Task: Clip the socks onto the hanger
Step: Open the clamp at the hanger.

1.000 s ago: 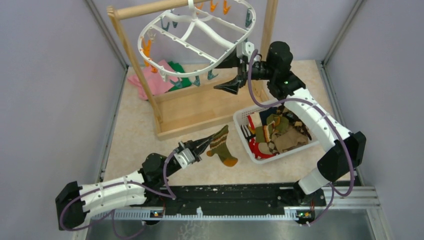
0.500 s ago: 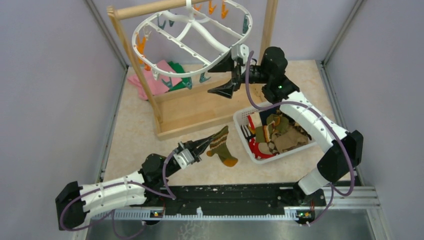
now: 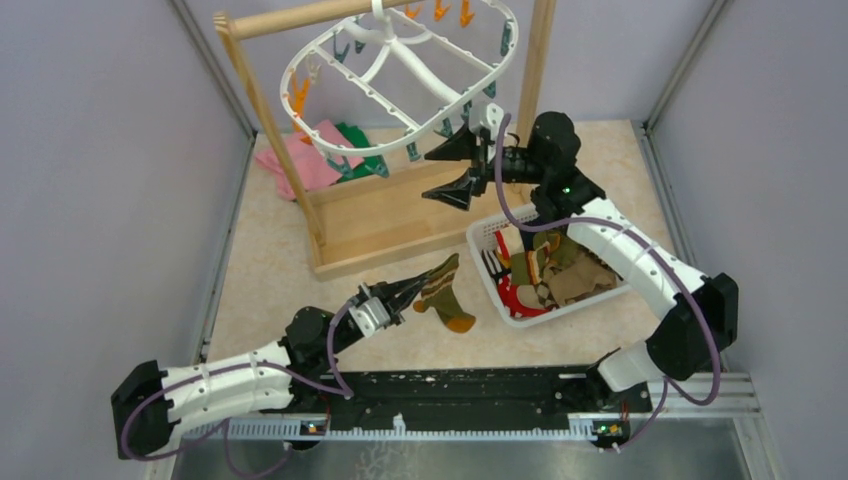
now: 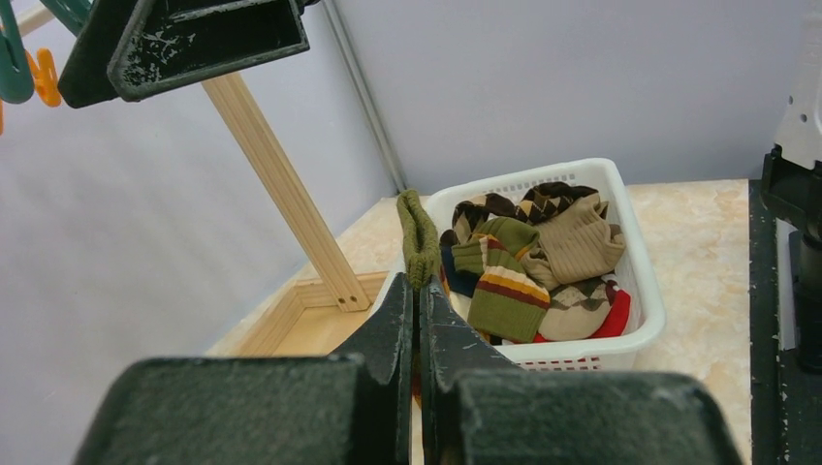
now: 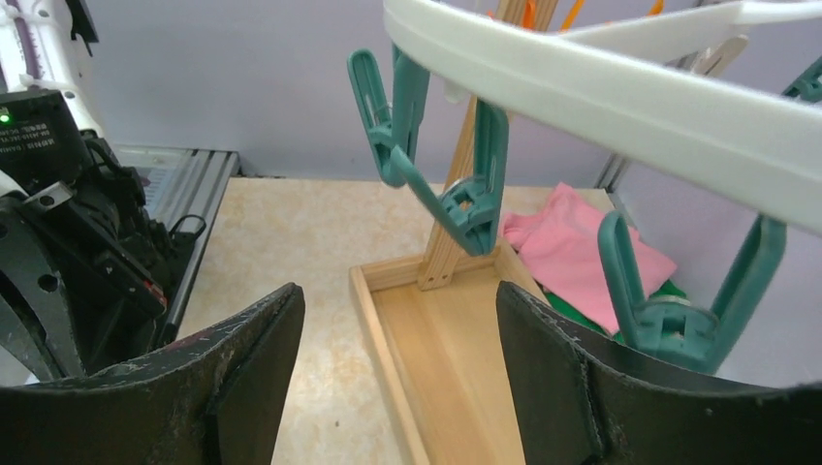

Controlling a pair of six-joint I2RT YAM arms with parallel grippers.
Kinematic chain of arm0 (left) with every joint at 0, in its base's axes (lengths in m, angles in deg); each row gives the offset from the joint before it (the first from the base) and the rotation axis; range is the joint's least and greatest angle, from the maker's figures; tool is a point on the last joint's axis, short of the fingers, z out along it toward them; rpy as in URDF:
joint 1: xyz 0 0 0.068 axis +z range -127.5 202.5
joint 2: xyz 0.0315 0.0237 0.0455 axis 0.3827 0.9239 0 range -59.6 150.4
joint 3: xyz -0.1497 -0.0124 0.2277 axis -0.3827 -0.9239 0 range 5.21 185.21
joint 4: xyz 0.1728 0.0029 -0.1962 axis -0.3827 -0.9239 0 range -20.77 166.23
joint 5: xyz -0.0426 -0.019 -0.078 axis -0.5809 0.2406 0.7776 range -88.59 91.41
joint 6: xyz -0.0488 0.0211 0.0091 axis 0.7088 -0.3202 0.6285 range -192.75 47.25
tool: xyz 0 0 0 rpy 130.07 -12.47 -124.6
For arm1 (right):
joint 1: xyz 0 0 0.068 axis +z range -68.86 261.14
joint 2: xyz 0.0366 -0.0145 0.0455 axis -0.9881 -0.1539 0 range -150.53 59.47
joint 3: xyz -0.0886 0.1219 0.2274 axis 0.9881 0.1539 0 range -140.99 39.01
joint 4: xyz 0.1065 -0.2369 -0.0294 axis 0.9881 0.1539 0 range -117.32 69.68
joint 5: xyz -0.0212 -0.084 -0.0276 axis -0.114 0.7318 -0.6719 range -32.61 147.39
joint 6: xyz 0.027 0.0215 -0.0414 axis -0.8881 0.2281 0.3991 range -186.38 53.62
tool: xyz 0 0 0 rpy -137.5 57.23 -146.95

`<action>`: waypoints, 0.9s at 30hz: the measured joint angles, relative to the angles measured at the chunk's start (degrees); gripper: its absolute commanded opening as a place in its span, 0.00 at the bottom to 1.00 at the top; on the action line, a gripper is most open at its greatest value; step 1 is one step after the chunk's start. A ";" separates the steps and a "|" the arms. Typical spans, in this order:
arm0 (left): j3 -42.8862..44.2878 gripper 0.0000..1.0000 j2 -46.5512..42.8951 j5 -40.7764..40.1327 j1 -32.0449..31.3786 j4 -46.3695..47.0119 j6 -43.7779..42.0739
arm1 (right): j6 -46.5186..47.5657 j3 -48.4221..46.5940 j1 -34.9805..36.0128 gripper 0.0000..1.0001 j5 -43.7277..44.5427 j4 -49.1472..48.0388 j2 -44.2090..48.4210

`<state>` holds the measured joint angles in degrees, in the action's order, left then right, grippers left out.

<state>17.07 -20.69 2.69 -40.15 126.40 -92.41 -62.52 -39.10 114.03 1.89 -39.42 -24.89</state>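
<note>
At lower centre the left gripper point(image 3: 408, 291) pinches the olive sock point(image 3: 442, 290). At upper centre the right gripper point(image 3: 440, 176), jaws spread, faces a teal clip point(image 5: 463, 201) under the hanger point(image 5: 591, 85). Probably it must squeeze this clip next.

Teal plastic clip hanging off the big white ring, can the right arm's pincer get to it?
Probably yes. The right pincer is open and points at the teal plastic clip dangling under the white oval hanger ring, and nothing sits between them in the wrist view.
</note>
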 measured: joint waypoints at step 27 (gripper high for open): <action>-1.99 0.00 -10.25 -4.02 0.00 -5.20 -3.28 | 8.20 15.10 6.49 0.80 13.99 -16.31 5.55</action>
<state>15.08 -30.94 -1.34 -40.15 121.20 -95.69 -54.33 -23.99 120.52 15.87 -55.73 -19.33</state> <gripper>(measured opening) 0.016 0.798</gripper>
